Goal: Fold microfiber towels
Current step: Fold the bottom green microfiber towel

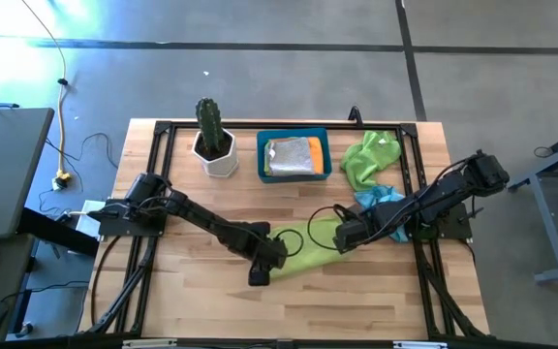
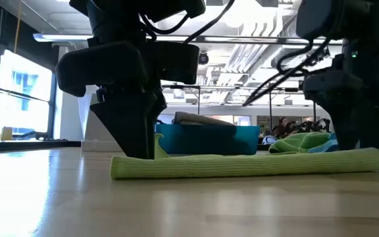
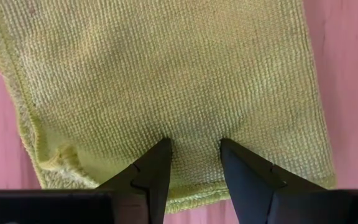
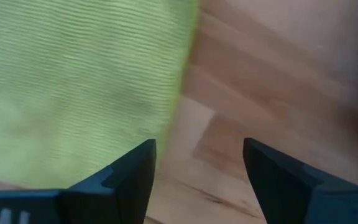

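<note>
On the worktop [image 1: 201, 291], a lime green towel [image 1: 303, 247] lies folded. The left end effector [image 3: 194, 163] presses its end, fingers apart, seemingly gripping nothing; the right end effector [image 4: 197, 171] gapes beside the towel's opposite edge.

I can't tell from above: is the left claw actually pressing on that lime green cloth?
Touching. In the left wrist view the left gripper has both fingertips set down on the lime green towel, with no gap showing.

A grey concrete floor [image 1: 289, 82] with dark seams surrounds the wooden desk [image 1: 201, 301]. A yellow cable [image 1: 62, 116] trails across it. Bright windows [image 2: 18, 92] line one wall; ducts [image 2: 255, 59] run overhead.
</note>
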